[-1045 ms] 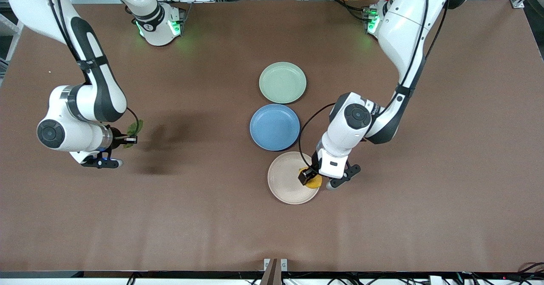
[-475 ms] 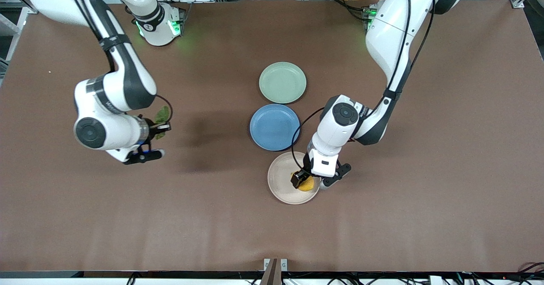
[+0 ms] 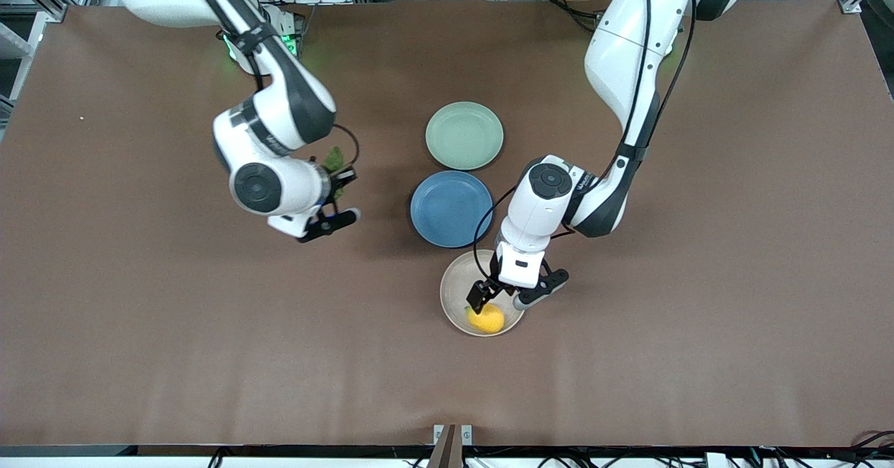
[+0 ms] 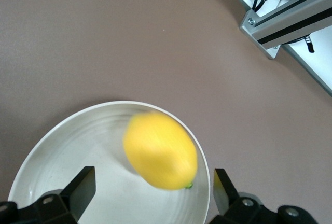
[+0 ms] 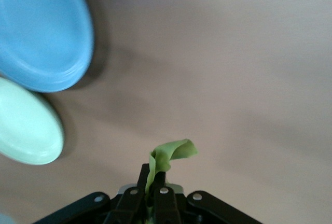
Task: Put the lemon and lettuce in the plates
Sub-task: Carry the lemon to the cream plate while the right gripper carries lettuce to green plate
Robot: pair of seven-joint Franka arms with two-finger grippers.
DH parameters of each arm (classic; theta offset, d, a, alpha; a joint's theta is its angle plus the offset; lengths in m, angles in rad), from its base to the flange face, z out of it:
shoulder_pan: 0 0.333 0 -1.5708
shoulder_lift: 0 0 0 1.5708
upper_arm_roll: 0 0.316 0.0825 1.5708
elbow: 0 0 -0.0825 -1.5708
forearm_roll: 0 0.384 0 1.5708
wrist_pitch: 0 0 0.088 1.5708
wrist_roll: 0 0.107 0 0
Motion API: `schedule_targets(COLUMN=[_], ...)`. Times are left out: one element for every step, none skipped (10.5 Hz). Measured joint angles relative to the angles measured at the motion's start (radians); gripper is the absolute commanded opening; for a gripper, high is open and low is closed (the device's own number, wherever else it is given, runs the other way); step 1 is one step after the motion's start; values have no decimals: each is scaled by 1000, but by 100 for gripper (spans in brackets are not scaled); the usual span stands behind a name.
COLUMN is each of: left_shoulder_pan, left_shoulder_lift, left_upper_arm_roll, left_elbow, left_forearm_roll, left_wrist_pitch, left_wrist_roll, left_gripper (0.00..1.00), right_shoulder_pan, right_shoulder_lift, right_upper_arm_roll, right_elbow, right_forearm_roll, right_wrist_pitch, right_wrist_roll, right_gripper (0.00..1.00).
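The yellow lemon (image 3: 487, 319) lies in the beige-white plate (image 3: 454, 290), close to the rim nearest the front camera. My left gripper (image 3: 497, 302) hangs just above it, open and empty. In the left wrist view the lemon (image 4: 161, 150) sits apart from both fingertips (image 4: 83, 185), on the plate (image 4: 62, 130). My right gripper (image 3: 342, 178) is shut on the green lettuce (image 3: 335, 159), held over bare table beside the blue plate toward the right arm's end. The lettuce (image 5: 168, 154) sticks out from the closed right gripper (image 5: 154, 180). The pale green plate (image 3: 464, 135) is empty.
A blue round plate (image 3: 451, 208) lies between the pale green plate and the beige-white one, and is empty. It shows in the right wrist view (image 5: 41, 32) next to the pale green plate (image 5: 26, 125). Brown tabletop lies all around.
My left gripper has opened and the lemon now lies loose in the beige-white plate. My right arm has carried the lettuce from the right arm's end of the table toward the plates.
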Motion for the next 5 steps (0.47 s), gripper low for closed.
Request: schedule_targets(left_shoulder_pan=[0,1,3,8,17], left_shoulder_lift=[0,0,-1,-2,-4], left_upper_arm_roll=[6,15,27,37,42], left_elbow=[2,3,7,12,18], left_forearm_roll=[1,11,27,44,53], left_wrist_pitch=[-1,-11,-40,-76,-111], left_wrist_roll=[0,0,1,4,13], left_gripper=[100,100,100,100,100], right_shoulder_pan=[44,88,131,178,227], right_shoulder_lift=[9,21,35,54,77], right_upper_arm_roll=[0,1,1,1,1], right_elbow=[0,0,0,-1,-1], right_forearm_roll=[36,62,75,77,77], right_wrist_pitch=[2,15,48,96,151], right_wrist_roll=[3,20,60,118,174], right_gripper=[0,0,0,0,0])
